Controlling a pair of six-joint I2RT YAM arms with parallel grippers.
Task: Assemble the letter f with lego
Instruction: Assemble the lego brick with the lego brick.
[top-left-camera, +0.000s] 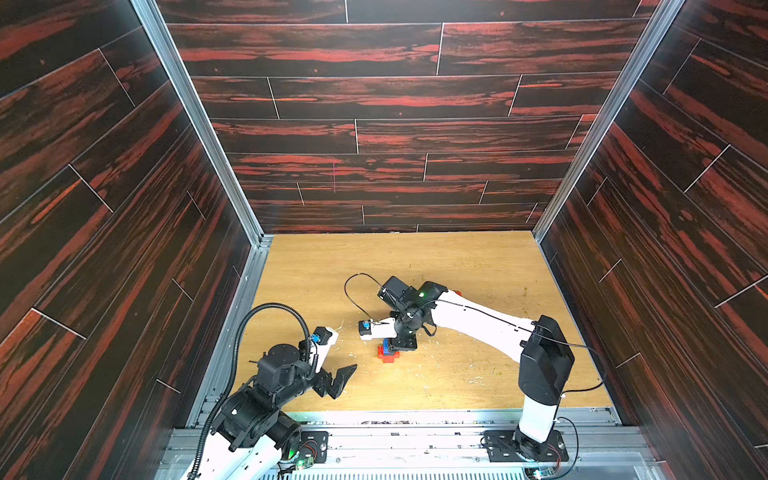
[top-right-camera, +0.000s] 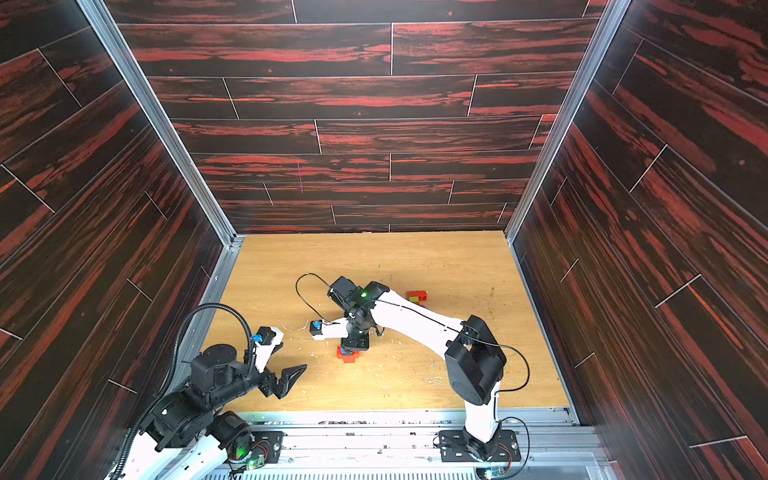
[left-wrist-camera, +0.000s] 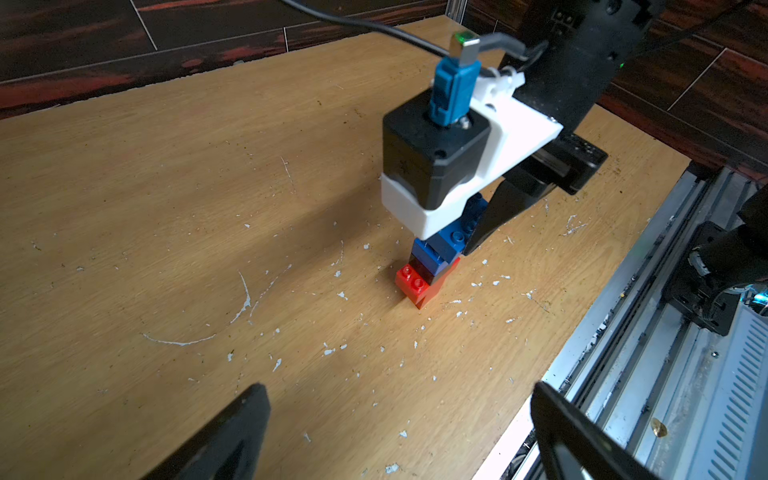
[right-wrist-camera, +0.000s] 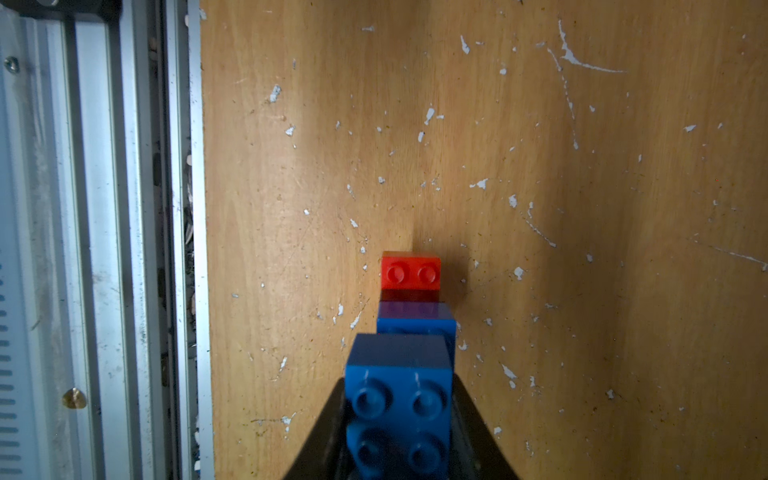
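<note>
Stacking looks to be the step in hand. The right pincer (right-wrist-camera: 400, 380) is clamped narrow on a blue brick (right-wrist-camera: 399, 411), studs toward the wrist camera. It holds the brick on top of the stack (left-wrist-camera: 428, 270), which stands mid-bench (top-left-camera: 478, 257), a little toward the near edge.

From the bottom the stack reads red brick (left-wrist-camera: 409, 280), black brick (left-wrist-camera: 422, 266), lower blue brick (right-wrist-camera: 415, 318). The black brick leaves a row of red studs bare. The held brick appears to touch the lower blue brick, but I cannot tell whether it is pressed home; in the left wrist view it looks slightly askew.

The left pincer (top-left-camera: 340, 380) hangs wide and empty at the near left, well apart from the stack. A red-and-green pair (top-right-camera: 417, 296) lies toward the far right of the bench, beyond the right arm.

I judge the upright of the F to be part-built, with no crossbar on it yet. The next move calls for a straight downward press with the studs lined up. Then the jaws should part and lift straight up, so the stack is not dragged along. The stack is narrow and stepped, so a sideways push could tip it; the left pincer might brace the red brick. After that, the far-right pair seems the likely next fetch.
</note>
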